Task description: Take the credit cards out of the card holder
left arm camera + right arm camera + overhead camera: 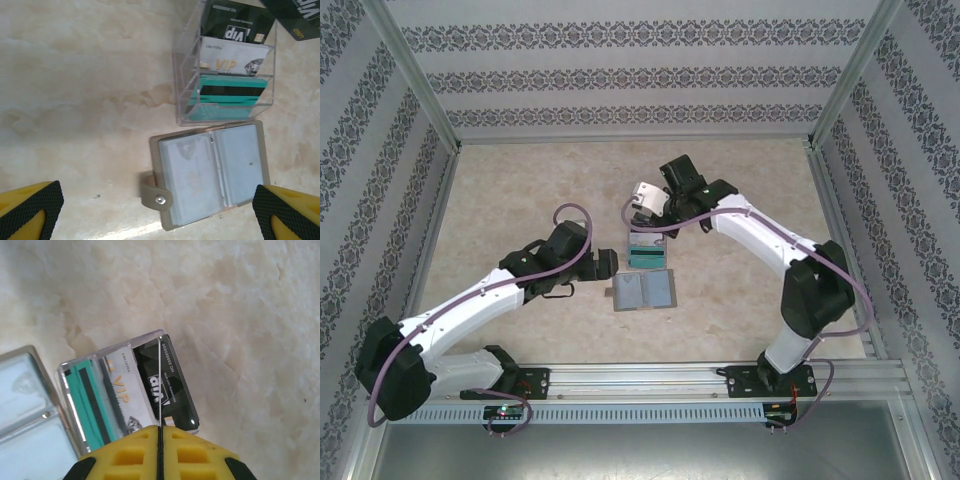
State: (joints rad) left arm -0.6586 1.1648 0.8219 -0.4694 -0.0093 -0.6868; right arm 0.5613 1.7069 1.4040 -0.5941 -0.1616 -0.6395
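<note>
At the near edge, an aluminium rail [650,375] carrying both arm bases is seen across the pale marbled table [75,100]. The left gripper [608,263] is found just left of the task's items. Its yellow fingers [30,212] with black ribbed pads are spread wide, and nothing is grasped between them.

Just beyond those fingers, the small flat grey-brown bifold card holder [210,175] is laid open on the table. Its bluish-grey inner pocket panels are turned up, and a snap tab [159,199] is extended from its side. Whether any card is tucked inside those panels cannot be told.

Beside the far edge of the holder, close but apart from it, a clear plastic three-slot box [178,100] is placed. A teal credit card with a black stripe [227,97] is held in the slot nearest the holder. A white credit card with gold lettering [232,57] is held in the middle slot, and a black credit card [235,25] in the farthest.

Over the far end of the box, the right gripper [159,430] is positioned with its yellow fingers pressed together. A dark credit card [295,15] is pinched between them. It is seen edge-on as a thin pale line from the right wrist, and tilted above the box from the left wrist.

Farther back, patterned grey-and-white walls [620,80] are set around the table.
</note>
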